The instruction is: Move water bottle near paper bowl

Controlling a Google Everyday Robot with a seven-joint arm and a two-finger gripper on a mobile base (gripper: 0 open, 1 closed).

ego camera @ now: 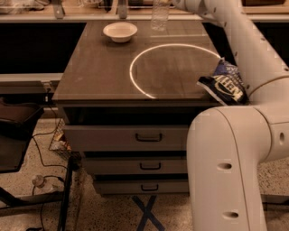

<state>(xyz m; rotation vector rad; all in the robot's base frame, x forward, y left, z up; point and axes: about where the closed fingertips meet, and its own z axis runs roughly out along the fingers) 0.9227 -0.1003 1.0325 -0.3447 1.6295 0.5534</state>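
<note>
**Bottle near the far edge of the table, bowl to its left**

A dark wood-grain table (99, 67) fills the middle of the view, with three drawers (149, 136) stacked beneath its top, all partly open. A thin bright ring (132, 72) is drawn on the right half of the surface. Behind the table a pale counter (36, 17) runs across the room. Below, the floor (108, 212) is speckled, with loose cables (38, 158) on the left and a blue tape cross (146, 215) in front of the lowest drawer.

The paper bowl (120, 31) sits upright near the far left corner of the top. The water bottle (160, 17) is upright to its right, near the far edge, near the bowl but apart from it and outside the ring. Its top is cut off by the frame.

A dark blue snack bag (225, 85) lies at the right edge, partly over the side. The middle and near left of the top are open.

The white arm (235, 153) rises from the lower right and reaches along the table's right side to the far edge. The gripper (175, 3) is at the top border just right of the bottle, mostly cropped. I cannot tell whether it grasps anything.
</note>
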